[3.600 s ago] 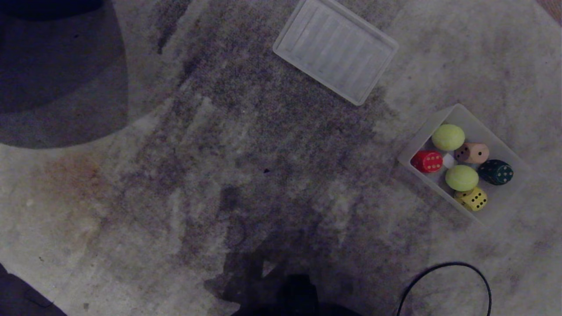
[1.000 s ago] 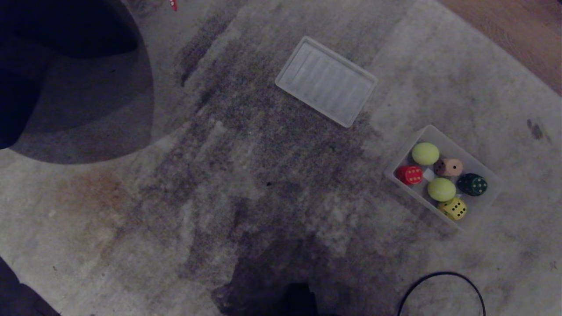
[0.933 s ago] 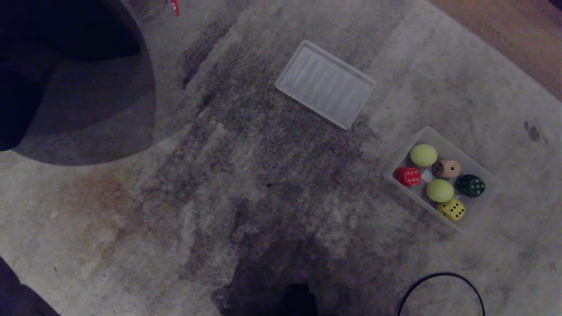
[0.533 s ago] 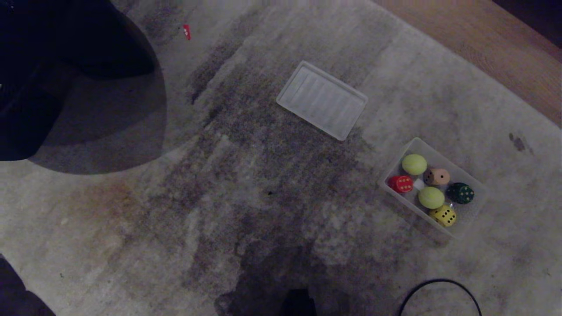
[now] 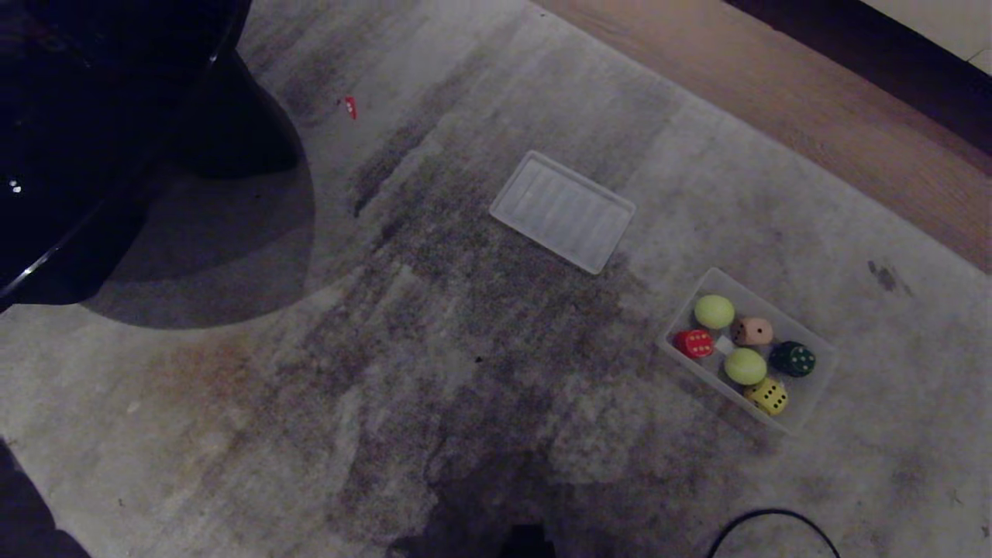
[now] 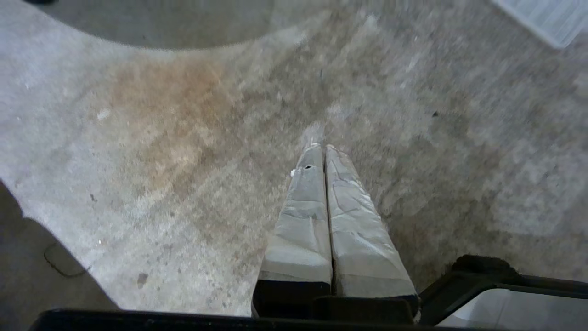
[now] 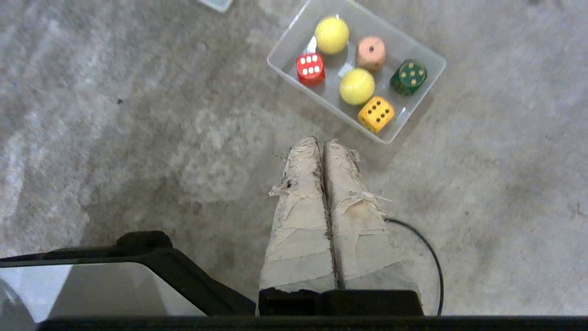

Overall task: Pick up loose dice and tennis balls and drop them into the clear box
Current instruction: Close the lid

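My right gripper (image 7: 322, 142) is pressed shut on nothing, its taped fingers (image 7: 301, 220) pointing down over the grey carpet (image 7: 138, 115). My left gripper (image 6: 321, 148) is likewise closed and empty over a brownish stain (image 6: 174, 110).

Just past my right fingertips, in the upper middle of the right wrist view, sits the clear box (image 7: 282, 57). It holds a red die (image 7: 310, 68), a tan die (image 7: 370, 53), a dark green die (image 7: 408, 77), a yellow die (image 7: 376, 113) and two tennis balls (image 7: 331, 35) (image 7: 357, 86).

In the head view the box lies at the right, below centre; its ribbed lid (image 5: 563, 211) lies flat, well apart, above centre. A black cable (image 7: 425, 257) loops by my fingers. A small red speck (image 5: 350, 106) at upper left may be scrap; I cannot tell.
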`<state>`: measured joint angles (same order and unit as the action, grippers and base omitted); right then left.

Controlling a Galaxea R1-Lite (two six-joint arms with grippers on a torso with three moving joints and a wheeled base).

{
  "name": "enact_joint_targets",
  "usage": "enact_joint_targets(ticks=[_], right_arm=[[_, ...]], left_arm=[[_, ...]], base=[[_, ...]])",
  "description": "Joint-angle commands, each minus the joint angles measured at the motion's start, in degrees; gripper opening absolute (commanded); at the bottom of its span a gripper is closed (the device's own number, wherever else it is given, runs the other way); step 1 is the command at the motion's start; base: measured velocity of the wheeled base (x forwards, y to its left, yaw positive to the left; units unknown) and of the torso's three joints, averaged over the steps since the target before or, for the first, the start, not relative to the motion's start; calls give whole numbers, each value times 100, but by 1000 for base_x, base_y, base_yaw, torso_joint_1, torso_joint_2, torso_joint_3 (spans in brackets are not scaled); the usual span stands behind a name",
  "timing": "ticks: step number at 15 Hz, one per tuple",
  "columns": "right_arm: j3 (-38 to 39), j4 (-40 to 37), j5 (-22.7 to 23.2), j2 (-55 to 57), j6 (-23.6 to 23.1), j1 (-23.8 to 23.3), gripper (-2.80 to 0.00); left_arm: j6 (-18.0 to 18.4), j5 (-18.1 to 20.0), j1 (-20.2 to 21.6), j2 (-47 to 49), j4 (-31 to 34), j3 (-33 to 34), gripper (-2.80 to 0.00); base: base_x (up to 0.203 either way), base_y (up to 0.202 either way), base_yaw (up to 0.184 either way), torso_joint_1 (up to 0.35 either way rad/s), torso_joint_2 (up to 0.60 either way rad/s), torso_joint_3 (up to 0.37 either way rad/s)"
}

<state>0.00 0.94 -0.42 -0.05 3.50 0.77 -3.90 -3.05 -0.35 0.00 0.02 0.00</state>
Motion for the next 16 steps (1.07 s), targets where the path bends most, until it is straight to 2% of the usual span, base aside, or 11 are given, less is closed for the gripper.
enact_joint_targets(ticks=[1, 9, 16], right_arm=[[26, 3, -2, 14, 2, 2, -280], [26, -1, -2, 14, 2, 2, -280], [26, -6, -11, 14, 19, 2, -280]], left_arm=[[-5, -3, 0, 9, -2, 9, -280], [-5, -12, 0, 9, -2, 9, -280], [21, -12, 0, 9, -2, 9, -280]], base=[[0, 0, 0, 2, 2, 200], [0, 0, 0, 2, -1, 200], [0, 0, 0, 2, -1, 37]])
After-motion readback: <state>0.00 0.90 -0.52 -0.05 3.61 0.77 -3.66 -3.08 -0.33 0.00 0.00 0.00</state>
